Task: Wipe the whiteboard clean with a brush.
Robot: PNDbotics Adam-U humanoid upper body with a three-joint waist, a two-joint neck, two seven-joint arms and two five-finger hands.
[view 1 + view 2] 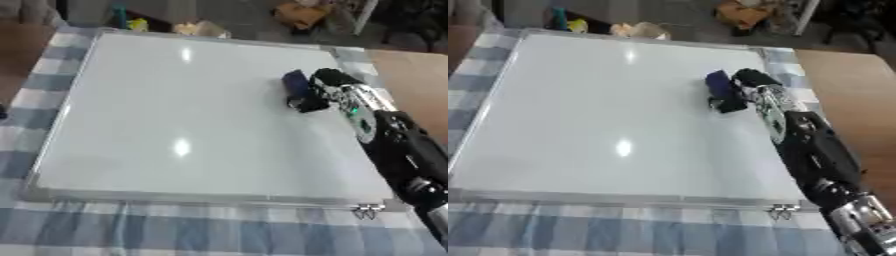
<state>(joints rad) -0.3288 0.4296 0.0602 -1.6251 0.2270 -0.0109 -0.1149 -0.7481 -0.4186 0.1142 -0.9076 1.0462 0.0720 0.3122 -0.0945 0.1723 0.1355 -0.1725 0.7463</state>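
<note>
The right hand (325, 89) lies over only the right side of the dark blue brush (296, 84), so the brush's blue top and much of its dark base show, and where its underside meets the whiteboard (175, 115) is hidden. The fingers are a black blur against the brush; their exact placement cannot be made out. The right arm runs off the bottom right corner of both views. In the right eye view the whiteboard's near left corner touches the picture's edge. Beyond the far edge sit blurred yellow and tan shapes (197, 28), too smeared to name. A small metal clip-like piece (366, 212) at the board's near right corner is too small to identify.
</note>
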